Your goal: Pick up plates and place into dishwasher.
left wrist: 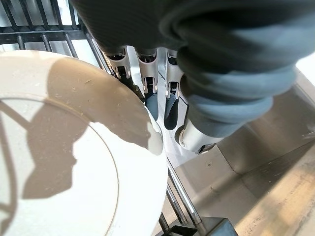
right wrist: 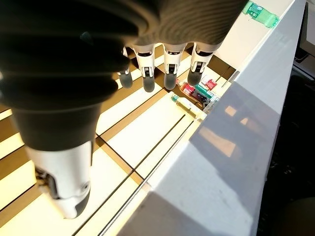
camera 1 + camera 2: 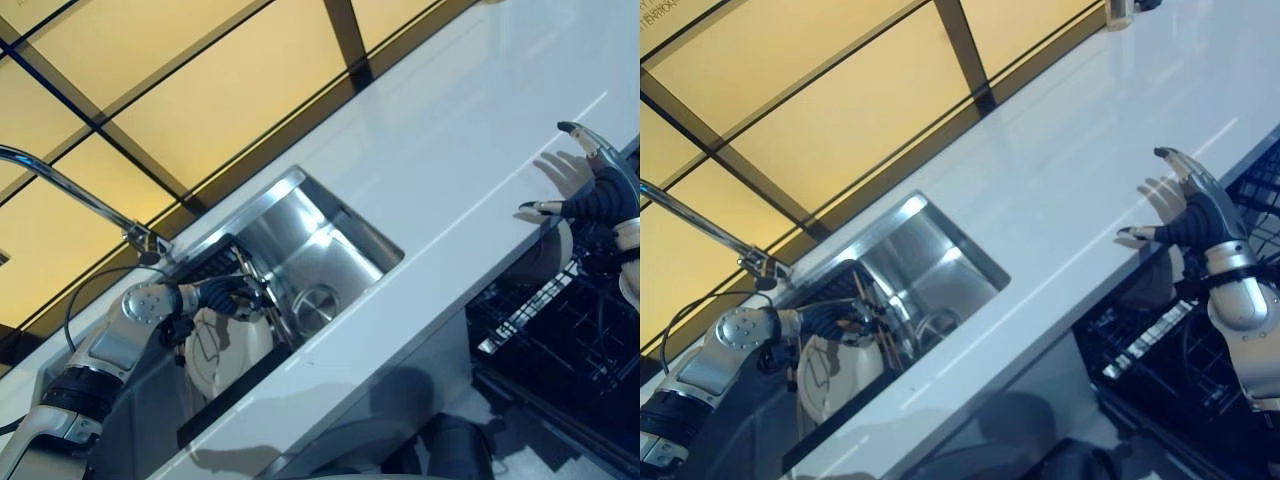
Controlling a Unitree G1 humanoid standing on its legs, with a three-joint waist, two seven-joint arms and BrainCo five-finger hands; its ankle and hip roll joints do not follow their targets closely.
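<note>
A cream plate (image 1: 64, 147) is lying nearly flat in the dark wire dish rack (image 3: 215, 265) that is sitting in the steel sink (image 3: 320, 250), at the end nearest the tap. The left hand (image 3: 228, 296) is reaching down into the rack right at the plate's rim; in its wrist view the fingers (image 1: 147, 88) are pointing straight down just beside the rim, relaxed and not curled around it, and whether they are touching the plate cannot be told. A curved chrome faucet (image 3: 60, 185) is arching over the sink from the back edge of the white countertop (image 3: 470, 160), and a round drain (image 3: 318, 300) is showing on the basin floor. Well apart along the counter, the right hand (image 3: 1185, 215) is hovering over the countertop's front edge with its fingers spread straight and the thumb held apart, holding nothing. Below that hand, the black dishwasher rack (image 3: 555, 340) is sitting pulled out beneath the counter. In the right wrist view, a few small colourful items (image 2: 197, 93) are resting at the far end of the counter.
</note>
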